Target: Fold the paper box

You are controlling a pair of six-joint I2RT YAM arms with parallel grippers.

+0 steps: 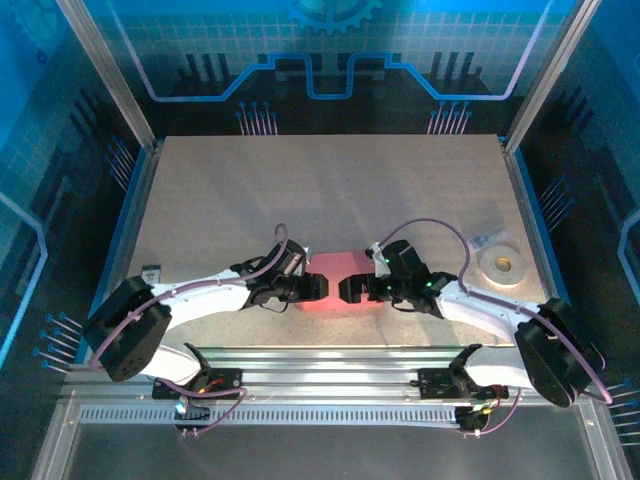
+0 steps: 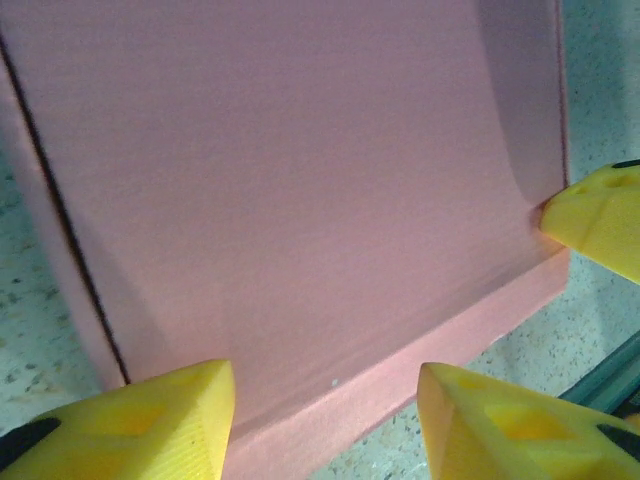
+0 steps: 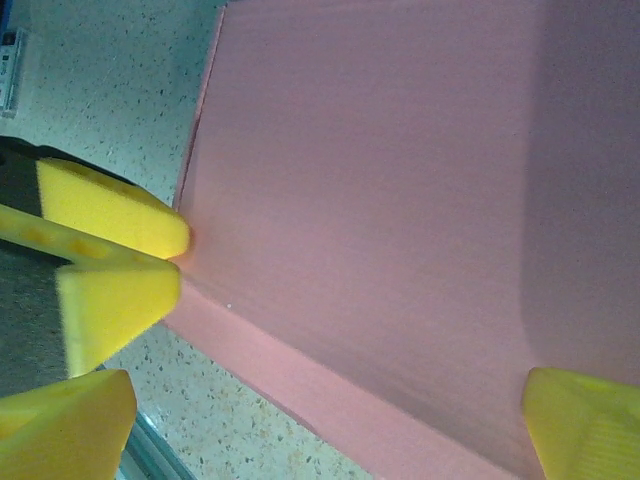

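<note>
No writing is legible; a label [image 3: 8, 70] at the frame edge is cut off. Both arms reach inward, low over the tabletop [image 1: 300, 190]. The box [image 1: 333, 262] lies flat near centre. The left end effector [image 1: 318, 287] is half open and the right end effector [image 1: 350, 290] wide; each seems to straddle a box edge without clamping it.

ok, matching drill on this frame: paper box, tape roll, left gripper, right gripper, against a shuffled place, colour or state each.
Things:
1 paper box
2 tape roll
3 left gripper
4 right gripper

Descriptions:
a white, on the table, right side
b at the box's left end
c pink, flat, near centre
d at the box's right end, jaws wide open

Pairs: 1-c, 2-a, 3-b, 4-d
</note>
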